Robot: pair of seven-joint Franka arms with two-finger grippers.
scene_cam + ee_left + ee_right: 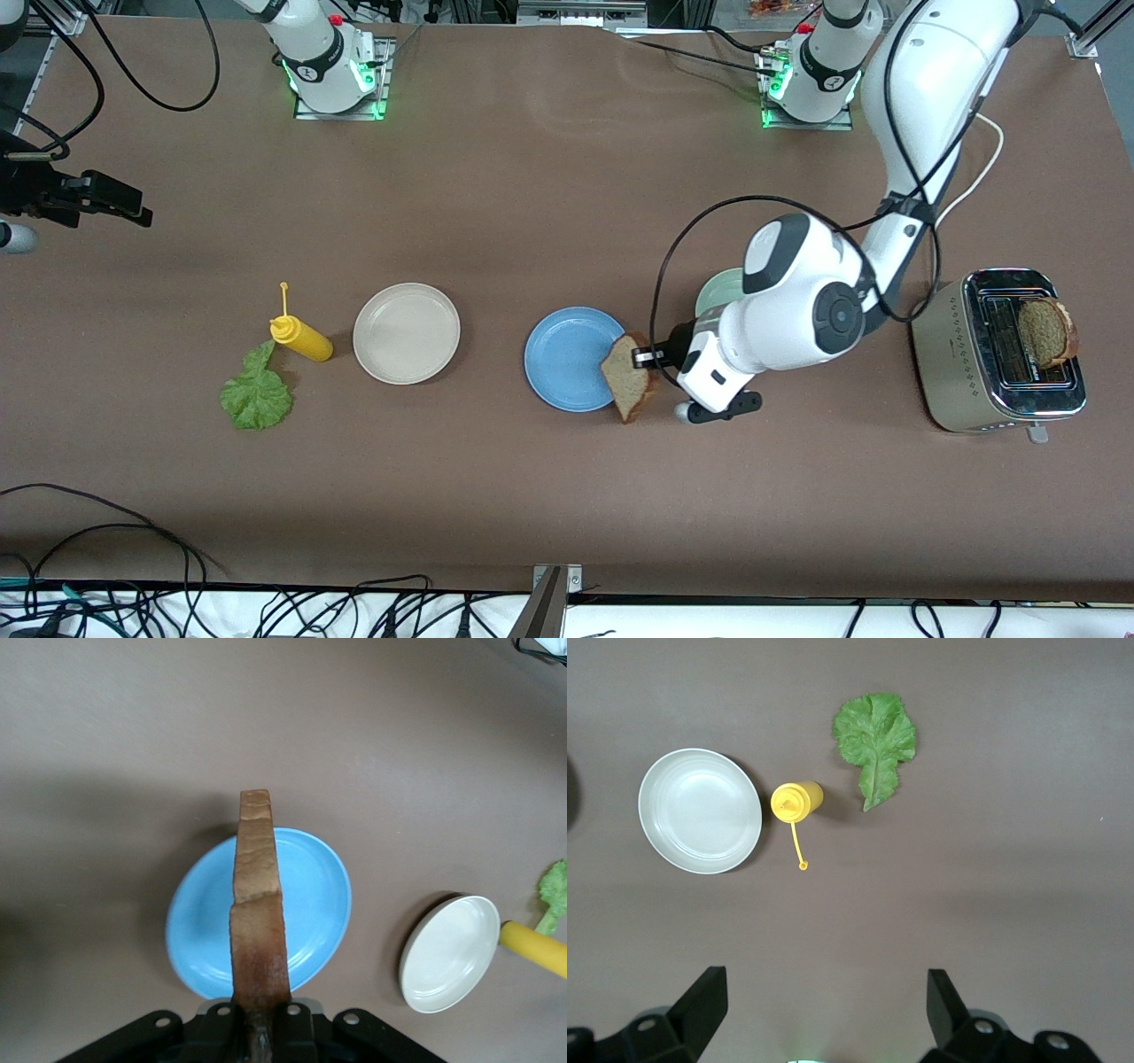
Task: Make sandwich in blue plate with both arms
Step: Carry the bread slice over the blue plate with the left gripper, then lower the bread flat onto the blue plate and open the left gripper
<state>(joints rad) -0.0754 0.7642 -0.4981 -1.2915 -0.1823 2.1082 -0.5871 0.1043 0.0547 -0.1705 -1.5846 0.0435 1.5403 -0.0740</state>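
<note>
1. Front view: the left tool [645, 357] hangs over the blue plate [567, 359] at the rim toward the left arm's end of the desk, clenched on a bread slice [629, 377] held on edge by its crust. A second slice [1045, 332] stands in the toaster [1001, 350], and the lettuce leaf [256, 393] lies on the desk beside the yellow bottle [301, 338], just by the beige plate [407, 333]. A pale green plate [719, 292] peeks from under the left arm.

2. Left wrist view: the slice [259, 912] stands upright between the fingers, its thin edge toward the camera, above the blue plate [306, 904]. Bread is light, soft and crumbly (a firm pinch would dent it), so the crust looks like the best hold.

3. Right wrist view: the right tool [824, 1010] waits high over the desk, fingers spread wide and holding nothing. Below it lie the lettuce [874, 740], bottle [796, 801] and beige plate [700, 810]. The leaf is limp and tears easily; I would take it near the stiffer stem.
</note>
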